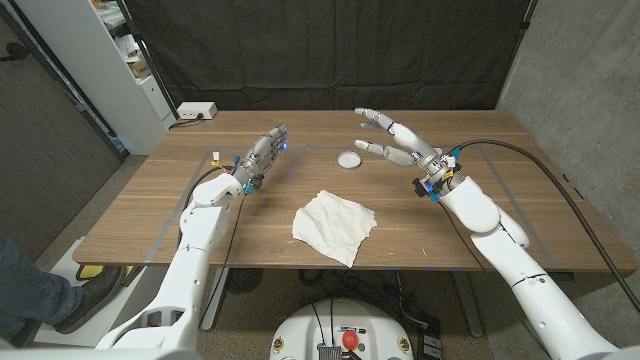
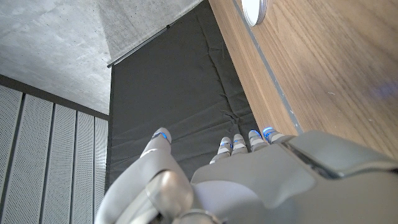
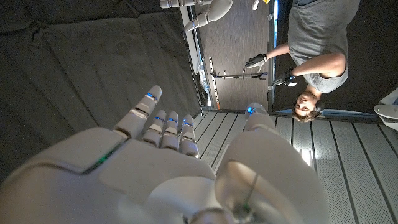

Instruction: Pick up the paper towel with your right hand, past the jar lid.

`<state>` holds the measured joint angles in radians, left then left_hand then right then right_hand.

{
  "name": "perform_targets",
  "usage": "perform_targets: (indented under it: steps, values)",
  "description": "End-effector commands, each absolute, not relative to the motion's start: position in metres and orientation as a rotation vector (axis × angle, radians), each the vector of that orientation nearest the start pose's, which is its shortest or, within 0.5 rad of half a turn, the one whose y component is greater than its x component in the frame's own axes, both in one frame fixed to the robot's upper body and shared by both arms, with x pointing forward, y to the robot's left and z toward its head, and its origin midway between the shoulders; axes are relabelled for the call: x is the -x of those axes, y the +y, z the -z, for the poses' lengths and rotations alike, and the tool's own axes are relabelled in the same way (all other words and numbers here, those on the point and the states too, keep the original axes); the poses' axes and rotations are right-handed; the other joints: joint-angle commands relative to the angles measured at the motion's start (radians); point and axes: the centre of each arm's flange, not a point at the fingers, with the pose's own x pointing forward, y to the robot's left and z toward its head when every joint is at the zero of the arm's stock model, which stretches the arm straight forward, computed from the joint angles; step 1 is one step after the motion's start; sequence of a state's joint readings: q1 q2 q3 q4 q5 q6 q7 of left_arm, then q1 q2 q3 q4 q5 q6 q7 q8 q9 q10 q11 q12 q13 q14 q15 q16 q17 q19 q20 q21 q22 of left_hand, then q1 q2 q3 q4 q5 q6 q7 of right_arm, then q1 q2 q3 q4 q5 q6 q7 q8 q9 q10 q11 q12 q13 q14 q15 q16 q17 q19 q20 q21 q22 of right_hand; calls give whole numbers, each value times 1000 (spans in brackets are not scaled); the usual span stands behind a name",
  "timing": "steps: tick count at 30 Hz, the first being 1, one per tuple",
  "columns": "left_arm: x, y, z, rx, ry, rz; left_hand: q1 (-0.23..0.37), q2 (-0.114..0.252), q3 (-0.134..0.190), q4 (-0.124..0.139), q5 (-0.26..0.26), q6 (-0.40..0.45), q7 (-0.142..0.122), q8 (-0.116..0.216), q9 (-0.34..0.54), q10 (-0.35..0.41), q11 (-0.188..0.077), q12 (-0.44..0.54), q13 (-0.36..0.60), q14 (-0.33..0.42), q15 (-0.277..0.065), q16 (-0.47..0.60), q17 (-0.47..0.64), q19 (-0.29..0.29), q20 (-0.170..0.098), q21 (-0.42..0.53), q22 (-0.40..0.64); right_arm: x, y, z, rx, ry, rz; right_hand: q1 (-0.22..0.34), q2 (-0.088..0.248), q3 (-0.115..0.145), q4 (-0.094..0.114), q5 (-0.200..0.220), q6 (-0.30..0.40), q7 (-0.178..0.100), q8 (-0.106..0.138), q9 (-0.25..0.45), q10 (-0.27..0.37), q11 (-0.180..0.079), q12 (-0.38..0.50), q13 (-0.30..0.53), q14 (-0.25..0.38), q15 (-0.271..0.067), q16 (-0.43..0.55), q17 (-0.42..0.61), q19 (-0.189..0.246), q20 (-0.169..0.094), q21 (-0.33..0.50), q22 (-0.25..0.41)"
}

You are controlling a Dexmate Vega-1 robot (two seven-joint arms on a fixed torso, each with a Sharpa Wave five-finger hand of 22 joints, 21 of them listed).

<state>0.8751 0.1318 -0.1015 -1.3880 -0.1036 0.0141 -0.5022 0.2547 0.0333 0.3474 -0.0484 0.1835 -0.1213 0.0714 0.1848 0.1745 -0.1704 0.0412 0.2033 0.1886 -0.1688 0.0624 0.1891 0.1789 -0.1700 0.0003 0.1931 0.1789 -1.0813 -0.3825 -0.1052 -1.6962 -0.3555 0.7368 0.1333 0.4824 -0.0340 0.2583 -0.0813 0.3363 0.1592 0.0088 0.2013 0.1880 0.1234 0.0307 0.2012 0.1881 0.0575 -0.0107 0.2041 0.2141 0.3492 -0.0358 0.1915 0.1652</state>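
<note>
A crumpled white paper towel (image 1: 335, 226) lies on the wooden table (image 1: 435, 235) near its front edge, in the middle. A small round white jar lid (image 1: 350, 160) sits farther back, also seen in the left wrist view (image 2: 254, 9). My right hand (image 1: 398, 141) hovers above the table to the right of the lid, fingers spread, holding nothing; its palm side shows in the right wrist view (image 3: 168, 168). My left hand (image 1: 262, 155) is at the left of the lid, fingers straight and together, empty (image 2: 249, 168).
A white power strip (image 1: 196, 112) lies at the table's back left corner. A black curtain (image 1: 330, 50) hangs behind the table. A person (image 3: 311, 50) appears in the right wrist view. A person's leg and shoe (image 1: 50, 295) are at the lower left.
</note>
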Motion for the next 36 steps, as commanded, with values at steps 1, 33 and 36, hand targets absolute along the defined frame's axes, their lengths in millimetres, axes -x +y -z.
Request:
perform_targets:
  steps: [1, 33, 36]
  values:
    - [-647, 279, 17, -110, -505, 366, 0, 8, 3, -4, 0, 1, -3, 1, 3, -13, -2, 0, 1, -40, 2, -2, 4, -99, 10, 2, 2, -498, -187, -6, 918, -1260, -294, 9, 5, 1, -4, 4, 7, -1, 7, 6, 10, -1, 2, 4, 11, -2, 9, 3, 2, 4, -3, 3]
    - [-644, 282, 17, -111, -512, 365, -1, 10, 2, -8, 0, -2, -4, 0, 3, -15, -4, 0, 1, -44, 0, -2, 4, -103, 18, 2, 2, -491, -172, 5, 1082, -1268, -282, 13, 7, 1, -8, 9, 10, -5, 5, 7, 20, -9, 3, 5, 19, -11, 12, 3, 8, -1, -1, 3]
    - [-643, 282, 17, -113, -510, 365, -1, 11, 2, -9, 0, -1, -3, 1, 3, -16, -6, 0, 1, -44, 1, -2, 4, -104, 18, 2, 2, -491, -172, 6, 1086, -1269, -284, 13, 7, 1, -9, 10, 12, -6, 6, 7, 26, -10, 5, 5, 27, -15, 15, 4, 13, -4, 1, 3]
